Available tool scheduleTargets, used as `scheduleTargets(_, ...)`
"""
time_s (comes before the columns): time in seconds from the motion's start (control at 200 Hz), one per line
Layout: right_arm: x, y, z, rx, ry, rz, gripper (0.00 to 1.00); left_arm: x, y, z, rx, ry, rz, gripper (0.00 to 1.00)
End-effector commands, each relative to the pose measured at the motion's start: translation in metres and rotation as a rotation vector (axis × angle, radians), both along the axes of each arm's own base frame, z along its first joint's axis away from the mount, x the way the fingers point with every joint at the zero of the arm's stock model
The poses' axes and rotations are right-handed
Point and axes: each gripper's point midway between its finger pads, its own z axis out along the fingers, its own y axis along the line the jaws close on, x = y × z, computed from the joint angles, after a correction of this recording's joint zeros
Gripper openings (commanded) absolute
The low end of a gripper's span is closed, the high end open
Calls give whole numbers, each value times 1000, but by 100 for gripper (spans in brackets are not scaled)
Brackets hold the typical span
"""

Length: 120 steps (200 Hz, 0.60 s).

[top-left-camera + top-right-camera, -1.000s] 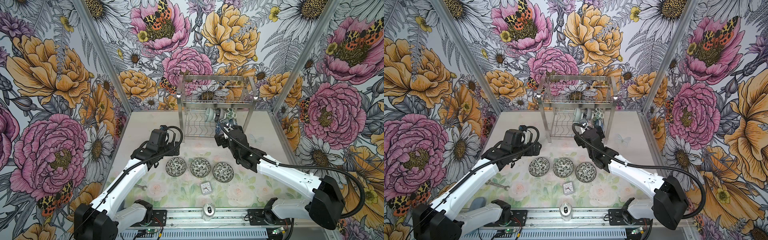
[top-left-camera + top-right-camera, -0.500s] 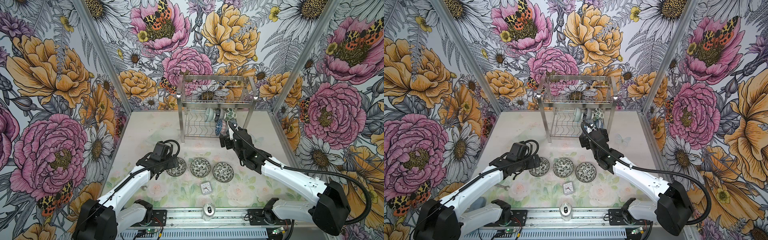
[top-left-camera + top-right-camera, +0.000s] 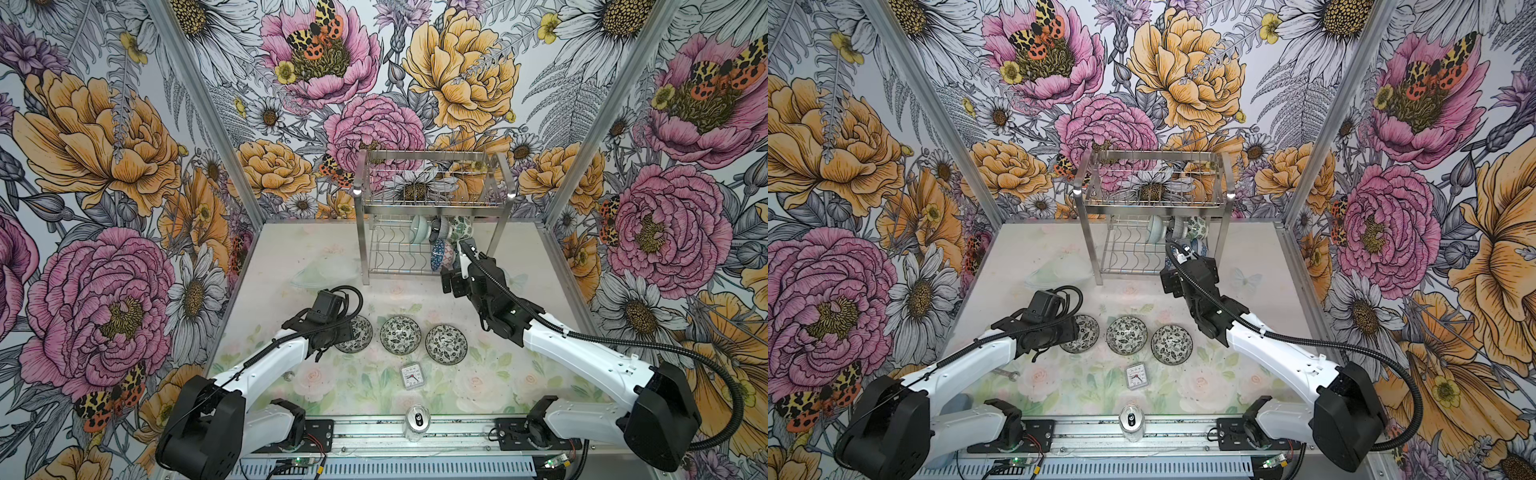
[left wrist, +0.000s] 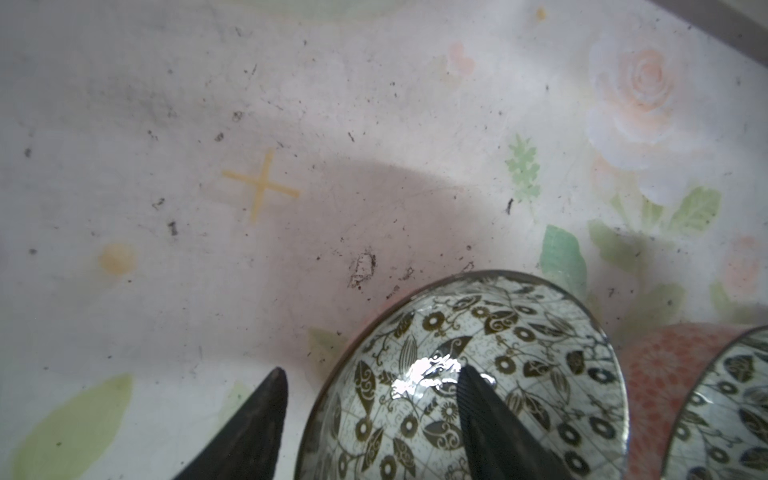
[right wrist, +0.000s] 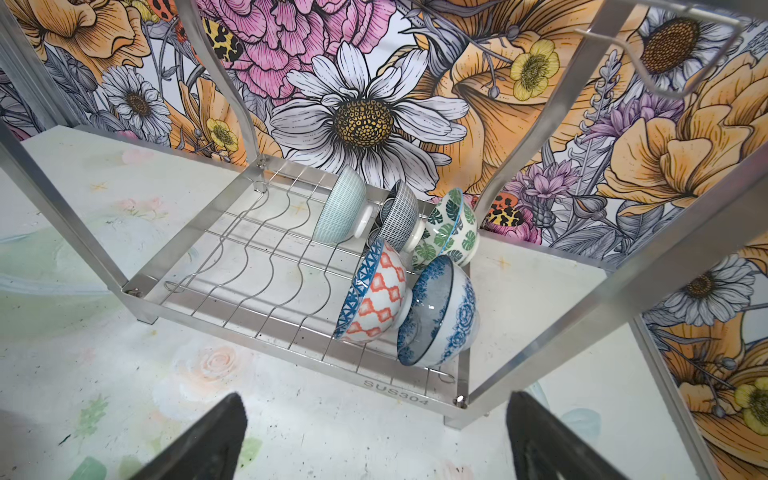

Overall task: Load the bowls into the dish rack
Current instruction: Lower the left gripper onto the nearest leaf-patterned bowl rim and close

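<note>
Three black-and-white leaf bowls stand in a row on the table: left [image 3: 360, 328], middle [image 3: 400, 335], right [image 3: 446, 344]. My left gripper [image 4: 370, 370] is down over the left bowl [image 4: 519, 357]. It is open, with one finger inside the bowl and the other outside, a gap away from the rim. The dish rack [image 3: 432, 199] stands at the back. Its lower tier [image 5: 266, 249] holds several bowls on edge, among them a blue floral bowl [image 5: 440, 311] and a green-leaf bowl [image 5: 451, 226]. My right gripper [image 5: 376, 395] hangs open and empty just before the rack's front rail.
A small square clock [image 3: 411, 375] lies in front of the bowl row. A can [image 3: 417, 422] stands on the front rail. A wrench [image 3: 1008, 374] lies near the left arm. The rack's legs [image 5: 582, 307] flank the right gripper.
My left arm came down and forward onto the left bowl and its jaws narrowed round the rim. My right gripper shifted a little to the right in front of the rack, staying open.
</note>
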Motion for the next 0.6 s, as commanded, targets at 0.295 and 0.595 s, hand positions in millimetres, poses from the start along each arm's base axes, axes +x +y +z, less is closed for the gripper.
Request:
scheduleTargets(0.295, -3, -4, -3, 16, 19, -4, 99, 4, -3, -2, -6, -22, -9, 33)
scheduleTargets(0.595, -6, -8, -1, 19, 13, -8, 98, 2, 2, -10, 12, -11, 0, 20)
